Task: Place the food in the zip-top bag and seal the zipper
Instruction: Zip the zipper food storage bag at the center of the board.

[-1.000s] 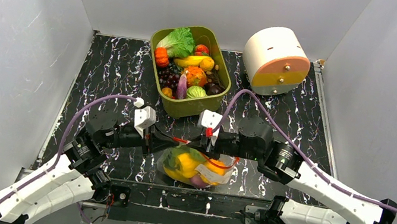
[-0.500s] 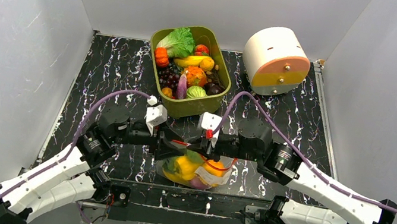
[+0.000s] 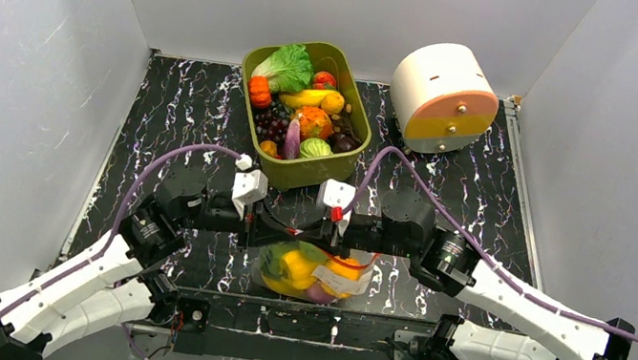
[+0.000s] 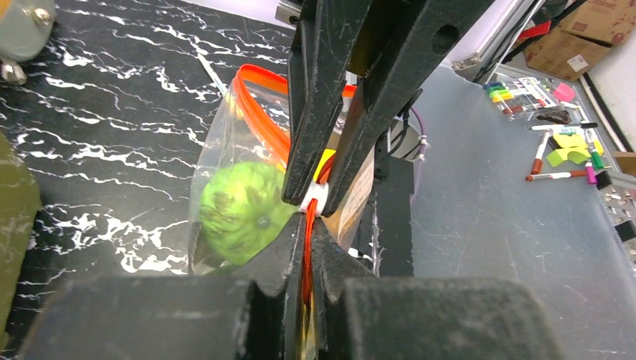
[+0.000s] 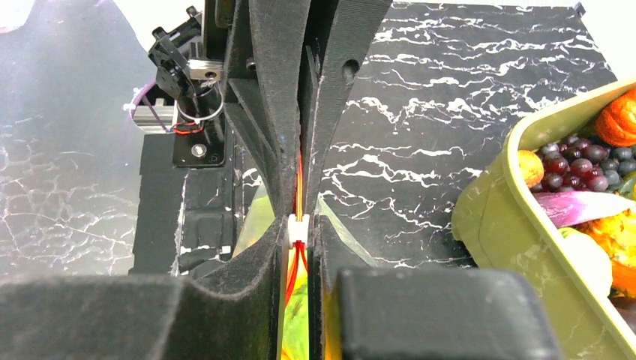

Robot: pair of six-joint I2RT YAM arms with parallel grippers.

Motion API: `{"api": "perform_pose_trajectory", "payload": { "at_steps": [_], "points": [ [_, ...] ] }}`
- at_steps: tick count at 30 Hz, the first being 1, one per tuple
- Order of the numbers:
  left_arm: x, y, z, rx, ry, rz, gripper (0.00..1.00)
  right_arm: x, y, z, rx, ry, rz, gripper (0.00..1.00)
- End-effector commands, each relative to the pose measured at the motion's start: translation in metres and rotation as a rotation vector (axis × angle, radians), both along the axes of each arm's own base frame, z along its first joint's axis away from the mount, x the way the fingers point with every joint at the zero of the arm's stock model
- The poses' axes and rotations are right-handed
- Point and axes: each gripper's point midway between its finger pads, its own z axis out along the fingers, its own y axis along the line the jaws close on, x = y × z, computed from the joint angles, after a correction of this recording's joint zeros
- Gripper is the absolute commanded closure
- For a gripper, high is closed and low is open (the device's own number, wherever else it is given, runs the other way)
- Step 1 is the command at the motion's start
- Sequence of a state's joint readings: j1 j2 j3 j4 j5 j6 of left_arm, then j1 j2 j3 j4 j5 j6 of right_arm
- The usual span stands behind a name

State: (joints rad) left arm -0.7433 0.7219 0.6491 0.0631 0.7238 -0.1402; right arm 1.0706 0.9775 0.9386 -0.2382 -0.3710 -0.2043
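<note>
- A black, white-veined tabletop (image 3: 172, 108) is lying between grey walls. It is carrying an olive-green tub (image 3: 337, 165) of toy produce and a white drum with an orange face (image 3: 440, 93) at the far side.
- The zip-top bag (image 3: 312, 274) is sitting near the front edge between the arms. It is holding a yellow pepper (image 3: 294, 265) and a green fruit (image 4: 241, 212); the other pieces inside are blurring together.
- The left gripper (image 4: 305, 232) is pinching the zipper (image 4: 262, 90), its fingers closed on the strip.
- The right gripper (image 5: 298, 238) is clamping the same strip, meeting the left tip to tip at a small white slider (image 4: 315, 201).
- The fingers are covering the strip's middle, so whether it is sealed cannot be told. From above, both grippers are hiding the bag's mouth.
</note>
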Motion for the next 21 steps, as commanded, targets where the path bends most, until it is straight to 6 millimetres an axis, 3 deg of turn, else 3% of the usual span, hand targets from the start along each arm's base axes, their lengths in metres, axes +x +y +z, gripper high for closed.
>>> {"api": "perform_pose_trajectory", "payload": {
  "at_steps": [1,21],
  "points": [
    [0.004,0.006,0.032,-0.056,-0.138,0.035,1.0,0.0,0.005,0.015,0.054,-0.031,0.014,1.0],
    [0.022,0.024,0.035,-0.018,-0.183,0.192,1.0,0.014,-0.013,-0.003,0.002,-0.036,-0.093,1.0]
  ]
}}
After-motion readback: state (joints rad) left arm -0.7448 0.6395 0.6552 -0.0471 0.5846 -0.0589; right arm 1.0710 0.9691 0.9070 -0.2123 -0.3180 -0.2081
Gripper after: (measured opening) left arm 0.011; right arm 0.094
